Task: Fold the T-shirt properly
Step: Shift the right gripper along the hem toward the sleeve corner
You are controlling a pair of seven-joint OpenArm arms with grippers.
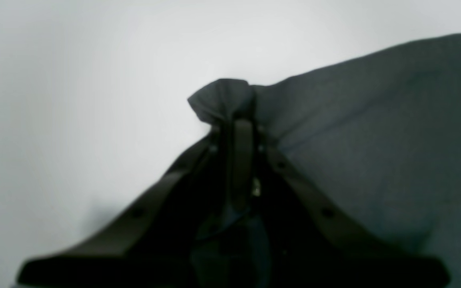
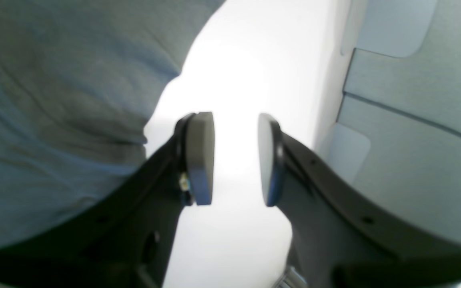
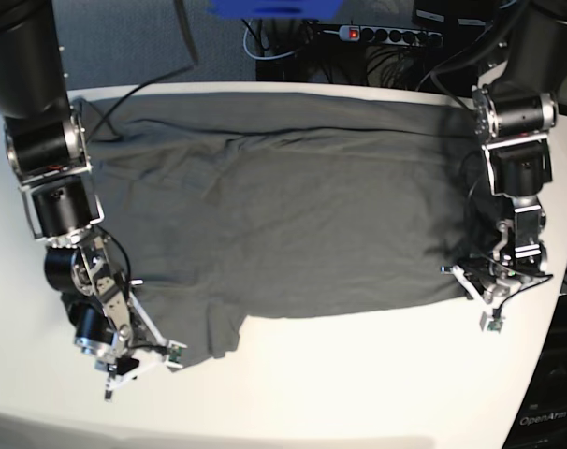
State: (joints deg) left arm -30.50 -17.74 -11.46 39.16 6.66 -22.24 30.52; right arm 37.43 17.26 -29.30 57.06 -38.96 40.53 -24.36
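The dark olive-grey T-shirt [image 3: 283,215] lies spread flat across the white table [image 3: 358,383], with a sleeve hanging toward the front left. In the left wrist view my left gripper [image 1: 238,120] is shut on a bunched corner of the T-shirt [image 1: 374,140]; in the base view it sits at the cloth's right edge [image 3: 475,278]. My right gripper [image 2: 235,160] stands open, its pads [image 2: 200,158] apart over bare table, with the T-shirt [image 2: 54,100] just to their left and nothing between them. In the base view it hovers by the front-left sleeve [image 3: 124,365].
A power strip [image 3: 386,35] and cables lie behind the table's back edge. Grey floor panels [image 2: 414,100] show past the table's edge in the right wrist view. The table's front strip is bare white.
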